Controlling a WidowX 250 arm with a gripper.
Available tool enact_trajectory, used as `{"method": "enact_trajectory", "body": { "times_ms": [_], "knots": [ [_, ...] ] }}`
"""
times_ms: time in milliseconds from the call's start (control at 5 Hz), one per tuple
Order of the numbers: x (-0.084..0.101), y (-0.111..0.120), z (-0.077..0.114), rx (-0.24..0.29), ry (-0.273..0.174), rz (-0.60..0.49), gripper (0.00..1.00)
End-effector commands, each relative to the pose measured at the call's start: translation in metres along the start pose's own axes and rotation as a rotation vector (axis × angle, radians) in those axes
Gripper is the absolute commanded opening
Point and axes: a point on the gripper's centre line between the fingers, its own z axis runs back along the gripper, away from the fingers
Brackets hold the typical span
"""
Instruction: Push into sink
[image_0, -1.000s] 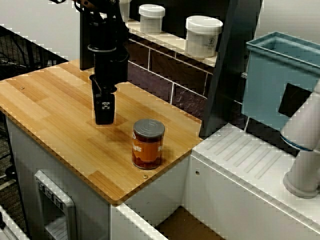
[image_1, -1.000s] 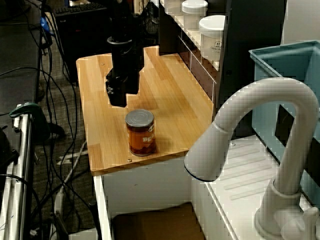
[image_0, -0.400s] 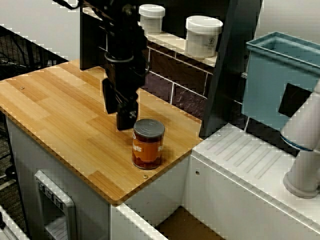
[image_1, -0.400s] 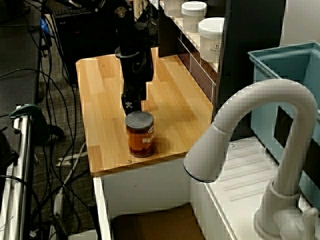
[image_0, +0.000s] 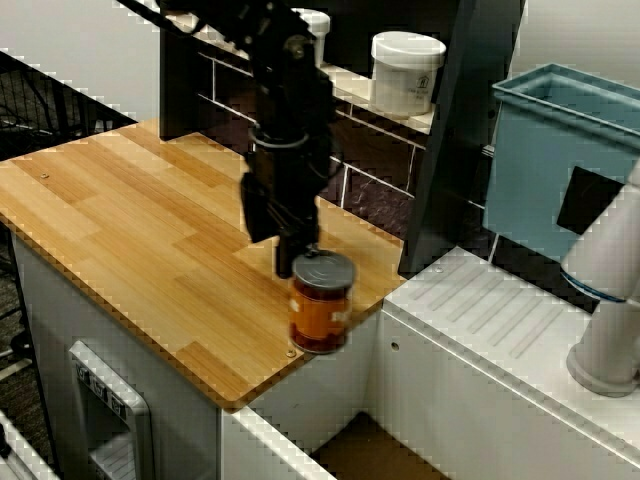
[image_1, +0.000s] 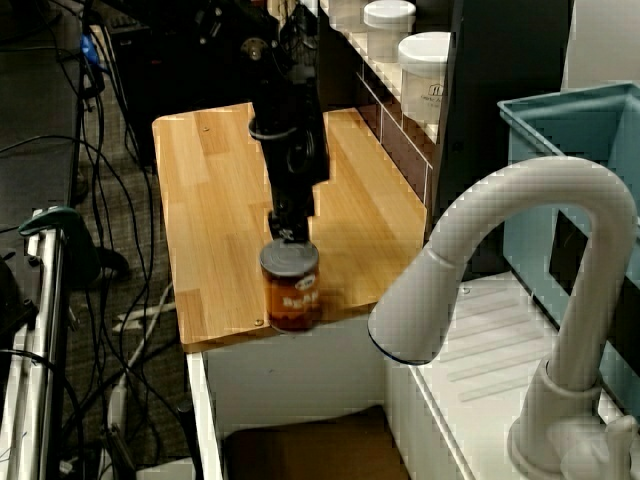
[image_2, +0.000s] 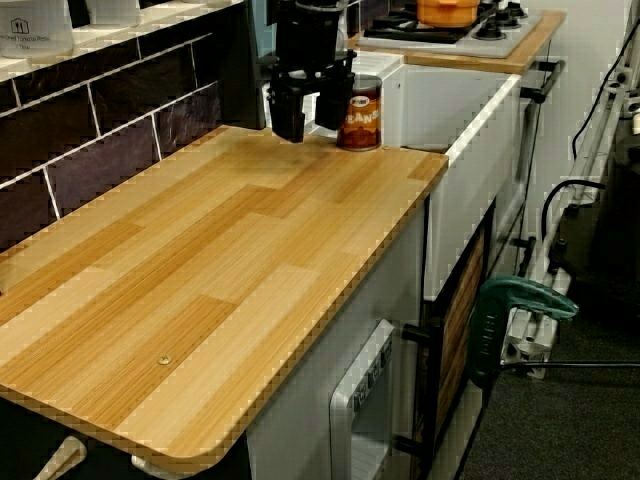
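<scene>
The orange can (image_0: 322, 303) stood upright at the wooden counter's (image_0: 120, 235) edge nearest the sink (image_0: 375, 455), which lay just past that edge. The gripper (image_2: 308, 113) pressed against the can's far side, its fingers (image_2: 287, 112) apart and holding nothing.

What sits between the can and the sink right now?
Nothing. In the view from above, the can stands at the counter's edge, with the sink just beyond and below it.

A: Is the light good?
B: Even and bright on the wooden counter (image_2: 230, 260), with soft shadows.
A: Any blur?
B: The can (image_0: 322, 301) smears slightly; edges look jagged.
</scene>
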Motion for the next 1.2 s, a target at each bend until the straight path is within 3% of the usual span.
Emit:
{"method": "enact_trajectory", "body": {
  "times_ms": [0, 200, 400, 1000],
  "knots": [
    [0.005, -0.027, 0.01, -0.023, 0.018, -0.077, 1.0],
    [0.003, -0.038, 0.016, -0.023, 0.018, -0.096, 1.0],
    [0.004, -0.046, 0.023, -0.056, 0.037, -0.084, 1.0],
    [0.004, -0.041, 0.03, -0.079, 0.019, -0.102, 1.0]
  ]
}}
